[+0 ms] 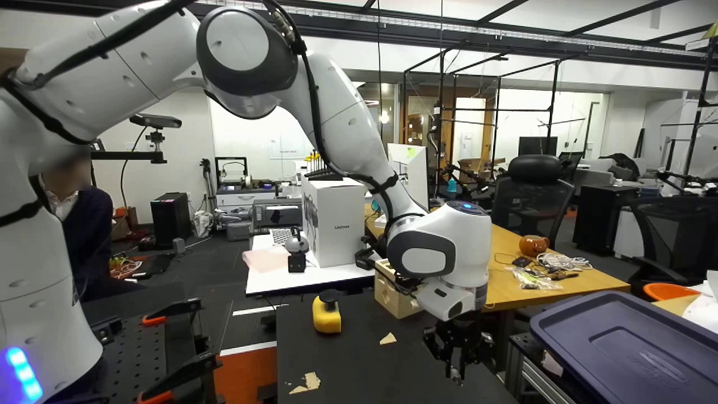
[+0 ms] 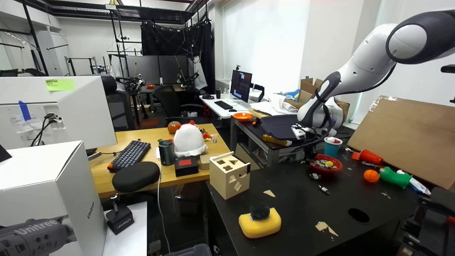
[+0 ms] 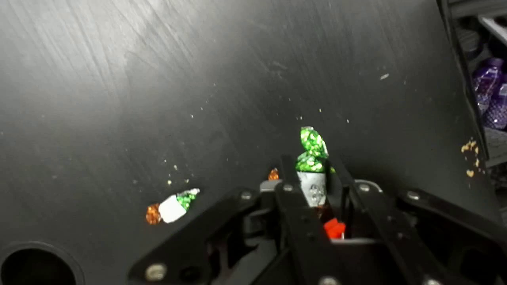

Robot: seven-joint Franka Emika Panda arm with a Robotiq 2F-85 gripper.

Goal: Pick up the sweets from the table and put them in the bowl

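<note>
In the wrist view a foil-wrapped sweet (image 3: 311,185), green at its tip and white in the middle, is pinched between the fingers of my gripper (image 3: 311,163). It looks larger than the sweet (image 3: 172,209) lying to the left on the black table (image 3: 222,79), so it seems raised. Behind one finger, the orange end of a further sweet (image 3: 273,174) peeks out. An exterior view has the gripper (image 1: 456,375) low over the table with something shiny at its tips. The red bowl (image 2: 316,170) stands in an exterior view, holding several sweets, with the gripper's dark body just behind it.
A blue cup (image 2: 332,147), red cup (image 2: 369,156), orange ball (image 2: 371,175) and green toy (image 2: 395,178) stand around the bowl. A wooden shape box (image 2: 229,181) and yellow object (image 2: 260,224) are on the table. A round hole (image 3: 37,266) opens in the tabletop.
</note>
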